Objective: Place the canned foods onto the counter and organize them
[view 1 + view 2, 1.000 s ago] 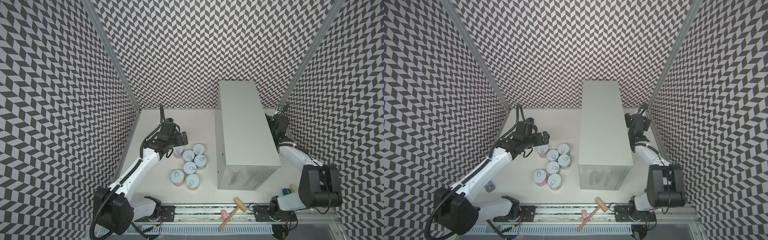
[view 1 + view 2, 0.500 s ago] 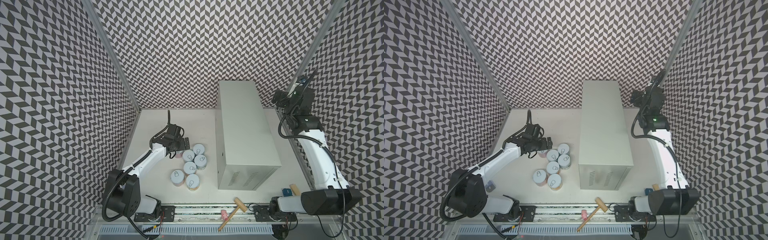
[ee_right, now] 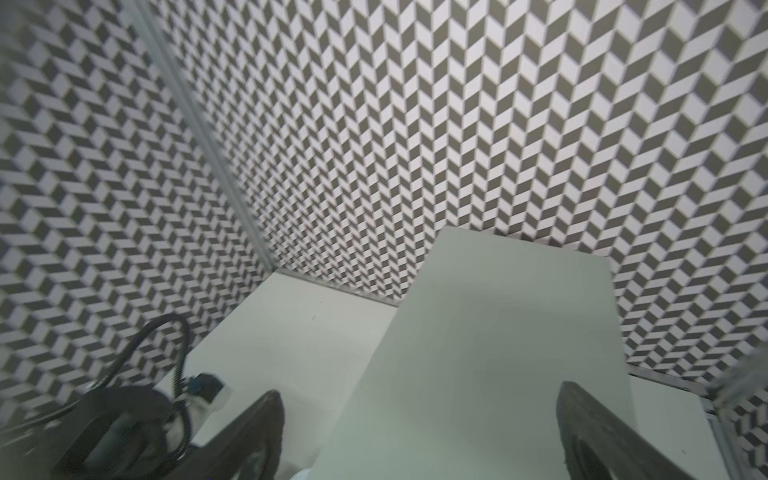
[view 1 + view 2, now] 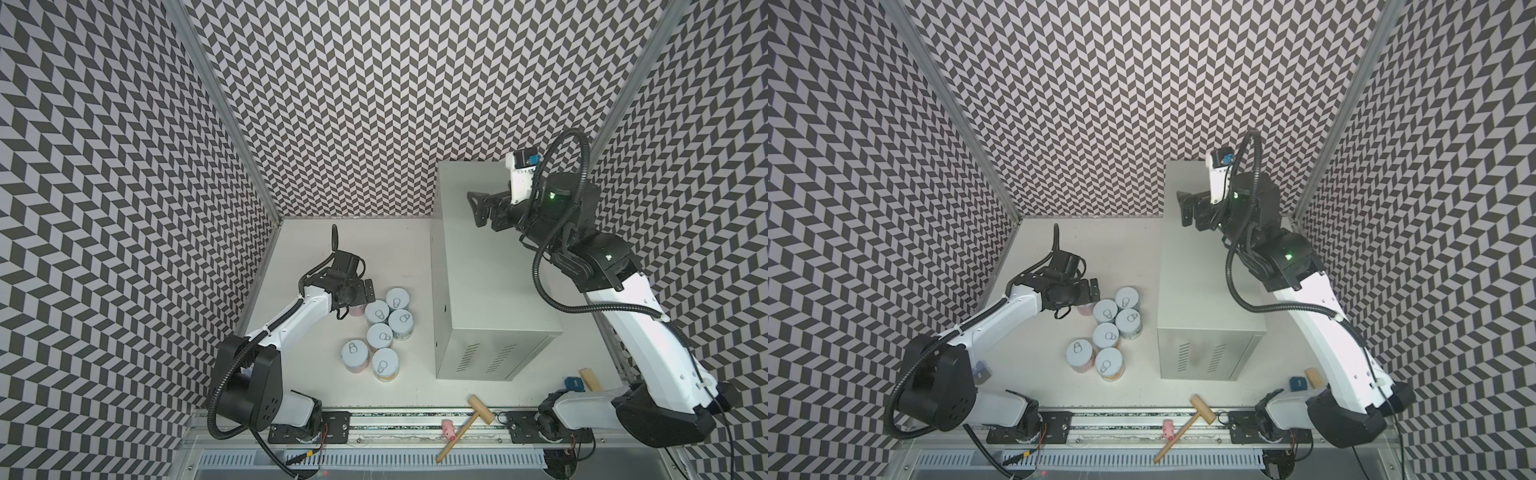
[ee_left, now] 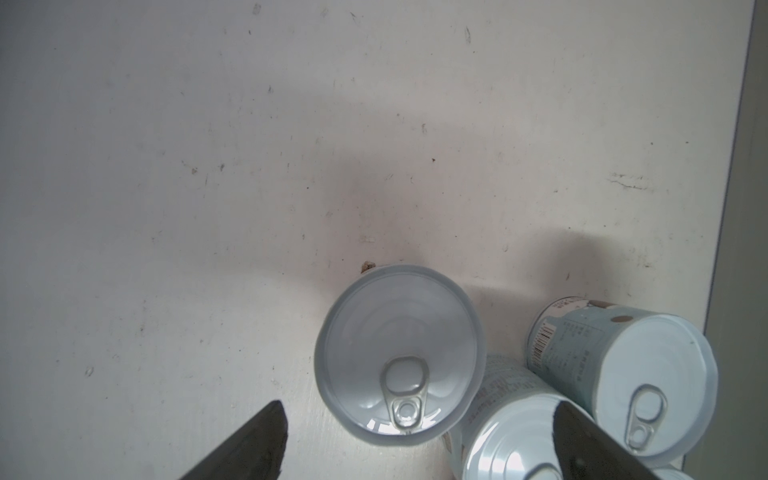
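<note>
From where I'm standing, the left gripper (image 4: 362,291) is hovering wide open and empty right above a pink-labelled can (image 5: 399,353). That can is at the far-left edge of the canned foods (image 4: 379,336), which are all sitting upright in a tight cluster on the white tabletop (image 4: 374,245), none of them on the counter yet. The trouble I'm expecting is on the cluster side. One finger (image 5: 582,449) is sitting over the lid of the neighbouring can (image 5: 511,440), which seems to be touching the target. A straight drop could land on that lid or shove the cans about instead of slipping down beside the label. The left arm is reaching low from the near rail, forearm stretched out and wrist pointing down at a slant. Just right of the cluster, the counter (image 4: 478,270) is standing with its top bare. Over its far end the right gripper (image 4: 478,210) is hanging open, holding nothing. I'm guessing it could crowd a can being brought up there. That arm is rearing high, elbow bent, fingers pointing left across the top.
</note>
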Robot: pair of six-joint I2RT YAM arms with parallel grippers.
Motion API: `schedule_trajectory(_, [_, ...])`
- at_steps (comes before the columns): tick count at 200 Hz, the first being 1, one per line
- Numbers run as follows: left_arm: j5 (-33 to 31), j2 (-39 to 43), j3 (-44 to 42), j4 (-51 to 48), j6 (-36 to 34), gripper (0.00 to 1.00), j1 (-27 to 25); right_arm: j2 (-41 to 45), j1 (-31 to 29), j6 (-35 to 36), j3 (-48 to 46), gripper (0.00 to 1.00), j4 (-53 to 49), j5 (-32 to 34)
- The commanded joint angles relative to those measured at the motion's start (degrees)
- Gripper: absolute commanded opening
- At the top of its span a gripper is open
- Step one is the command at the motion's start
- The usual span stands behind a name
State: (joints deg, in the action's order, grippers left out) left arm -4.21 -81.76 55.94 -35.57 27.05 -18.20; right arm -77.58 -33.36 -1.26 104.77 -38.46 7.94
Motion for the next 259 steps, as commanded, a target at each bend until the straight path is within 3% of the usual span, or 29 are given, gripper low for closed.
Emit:
schedule_trajectory(1, [-1.37,0.91,0.19,-1.46,0.08,1.0,1.42,1.77,-5.79,1.28,-0.61,0.99,0.22,-3.74])
schedule_trajectory(36, [3.81,1.35,-1.63,0.9,-2.17,1.0,4.67,-1.08,-19.91,2.09,-0.34,0.99,-2.24,0.08])
schedule_trajectory(81, [2.16,0.28,-0.79,-1.38,-2.27,1.0,5.39,-7.28,-35.05,1.73,4.6,0.99,-9.02,3.86])
schedule_trajectory(116, [4.36,0.87,-1.32,-0.55,-1.82,1.0,6.55,-11.0,-42.16,0.26,6.67,0.99,-15.63,9.14])
schedule_trajectory(149, [5.58,1.01,-1.11,-0.62,-1.12,1.0,7.45,-11.19,-46.58,-1.86,2.49,0.99,-19.89,9.09])
schedule_trajectory(206, [7.16,1.08,-0.93,0.6,-1.51,1.0,7.47,-13.52,-48.03,-2.08,-2.92,0.99,-23.48,8.0])
schedule_trajectory(259, [4.75,-1.27,-0.13,0.22,0.03,0.98,6.94,-12.89,-48.02,0.37,-5.69,0.99,-18.64,6.07])
